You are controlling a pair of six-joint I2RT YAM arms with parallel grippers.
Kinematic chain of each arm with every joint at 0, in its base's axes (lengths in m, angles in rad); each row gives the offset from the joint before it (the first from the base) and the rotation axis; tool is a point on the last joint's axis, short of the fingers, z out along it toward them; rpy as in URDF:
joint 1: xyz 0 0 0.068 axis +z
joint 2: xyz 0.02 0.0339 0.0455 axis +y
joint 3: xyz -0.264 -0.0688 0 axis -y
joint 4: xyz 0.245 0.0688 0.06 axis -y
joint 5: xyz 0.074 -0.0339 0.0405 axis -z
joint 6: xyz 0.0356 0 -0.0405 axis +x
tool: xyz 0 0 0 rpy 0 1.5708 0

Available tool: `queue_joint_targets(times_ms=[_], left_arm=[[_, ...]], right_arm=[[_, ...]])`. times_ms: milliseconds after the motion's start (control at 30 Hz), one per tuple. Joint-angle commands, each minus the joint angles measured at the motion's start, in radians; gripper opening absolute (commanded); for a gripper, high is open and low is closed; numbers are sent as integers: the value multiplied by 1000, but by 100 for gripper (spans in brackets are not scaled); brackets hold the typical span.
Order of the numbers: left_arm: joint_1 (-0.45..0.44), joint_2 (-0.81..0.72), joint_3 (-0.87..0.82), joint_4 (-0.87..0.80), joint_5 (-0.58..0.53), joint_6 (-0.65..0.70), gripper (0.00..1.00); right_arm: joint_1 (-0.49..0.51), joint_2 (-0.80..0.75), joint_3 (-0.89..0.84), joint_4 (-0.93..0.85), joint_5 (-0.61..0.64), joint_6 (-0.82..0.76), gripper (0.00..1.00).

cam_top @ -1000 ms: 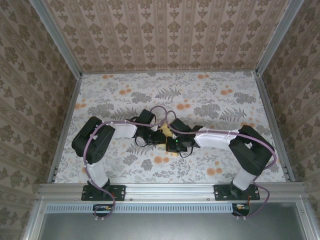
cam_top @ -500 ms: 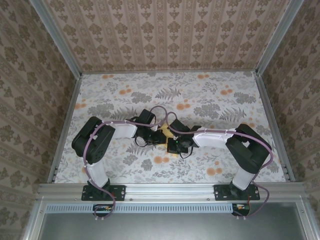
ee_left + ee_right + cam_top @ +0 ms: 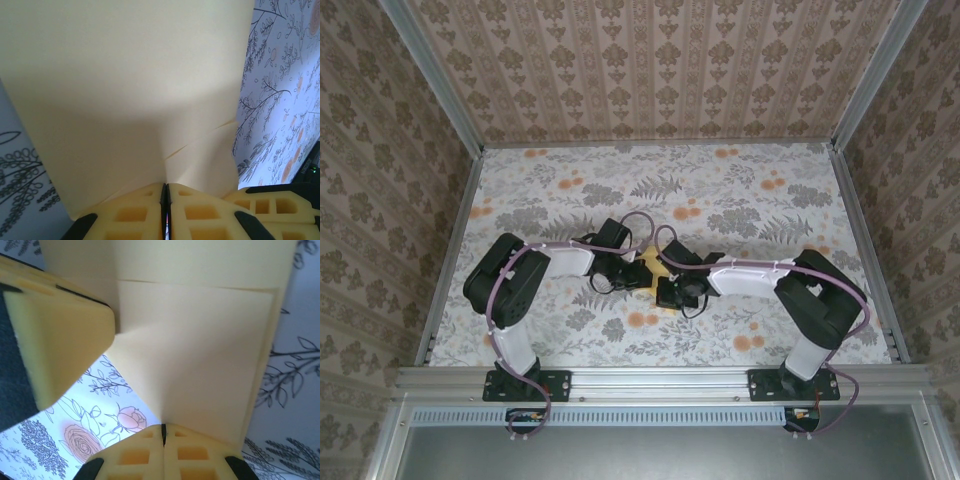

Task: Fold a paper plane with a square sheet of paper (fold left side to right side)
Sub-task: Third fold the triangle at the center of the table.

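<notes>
left claw (image 3: 166,194): pads pressed together, pinching the edge of the yellow paper sheet (image 3: 130,90). The sheet fans out ahead of the tips, with a diagonal crease just in front of them.
right claw (image 3: 163,432): closed on the same sheet, a fold line running down into the pad seam.
claws: tips close together, sheet between them.
tabletop (image 3: 740,200): floral print with grey ferns and orange blooms, under both claws.
room: beige patterned wallpaper (image 3: 650,70) on three sides, aluminium rail (image 3: 660,380) behind the claws.
</notes>
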Motion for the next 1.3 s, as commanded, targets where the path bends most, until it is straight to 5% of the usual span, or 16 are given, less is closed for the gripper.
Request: queue_joint_targets(times_ms=[0,1267], left_arm=[[3,10,-24,-74,-72,28,12],[16,3,-10,-96,-75,37,12]], right_arm=[[-3,-26,-35,-101,24,28,0],[-1,-208,-137,-130,-16,30,0]])
